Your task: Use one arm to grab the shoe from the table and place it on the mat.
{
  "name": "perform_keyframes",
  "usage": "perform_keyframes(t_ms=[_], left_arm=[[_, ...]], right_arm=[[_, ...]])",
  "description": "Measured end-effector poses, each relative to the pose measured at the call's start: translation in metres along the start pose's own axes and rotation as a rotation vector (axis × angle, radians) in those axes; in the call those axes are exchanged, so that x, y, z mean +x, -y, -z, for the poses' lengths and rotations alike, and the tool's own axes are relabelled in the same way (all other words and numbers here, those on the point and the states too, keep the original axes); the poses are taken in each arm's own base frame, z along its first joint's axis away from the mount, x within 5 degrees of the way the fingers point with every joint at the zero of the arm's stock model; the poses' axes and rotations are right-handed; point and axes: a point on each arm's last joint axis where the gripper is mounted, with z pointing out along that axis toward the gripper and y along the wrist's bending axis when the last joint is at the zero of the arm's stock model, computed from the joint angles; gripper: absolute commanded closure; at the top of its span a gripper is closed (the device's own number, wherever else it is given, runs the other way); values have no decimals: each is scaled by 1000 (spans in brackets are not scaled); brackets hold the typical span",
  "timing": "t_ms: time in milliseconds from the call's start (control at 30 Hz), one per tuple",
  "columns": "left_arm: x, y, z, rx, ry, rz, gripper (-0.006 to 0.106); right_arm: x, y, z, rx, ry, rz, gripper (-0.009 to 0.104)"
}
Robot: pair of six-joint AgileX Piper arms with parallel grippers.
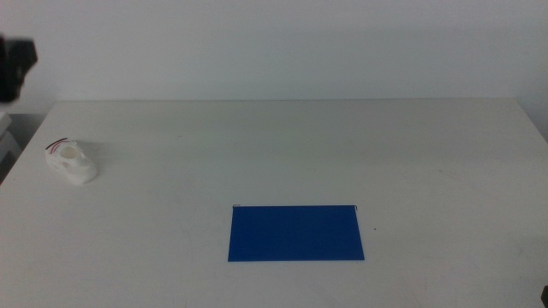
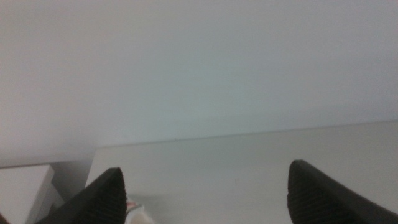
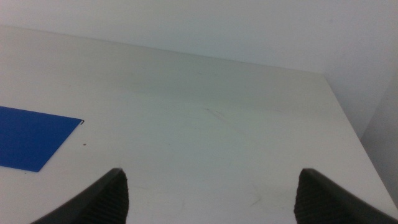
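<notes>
The little white shoe (image 1: 72, 162) sits on the white table (image 1: 282, 154) far over on the left side, well away from the blue mat (image 1: 295, 232), which lies flat near the front middle. The left gripper (image 2: 205, 190) is wide open and holds nothing, with a bit of the shoe beside one jaw. The right gripper (image 3: 211, 193) is wide open and empty too, above bare table near the mat's corner.

big plain white tabletop (image 1: 291, 154) looks smooth and matt with a few faint scuffs, thin flat dark blue rectangular mat (image 1: 295, 233) is matt too, little white sneaker (image 1: 73, 162) has a smooth rubbery-looking sole
</notes>
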Motion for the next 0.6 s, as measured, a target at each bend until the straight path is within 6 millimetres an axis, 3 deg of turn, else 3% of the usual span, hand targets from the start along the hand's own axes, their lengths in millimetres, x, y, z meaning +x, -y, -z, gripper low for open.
perform_keyframes(t_ms=[233,600], left_arm=[[-32,-1,-35,-1,-46,-4,13],[-46,-2,-117,2,-168,-3,13]], right_arm=[[0,0,0,0,0,0,17],[0,0,0,0,0,0,17]])
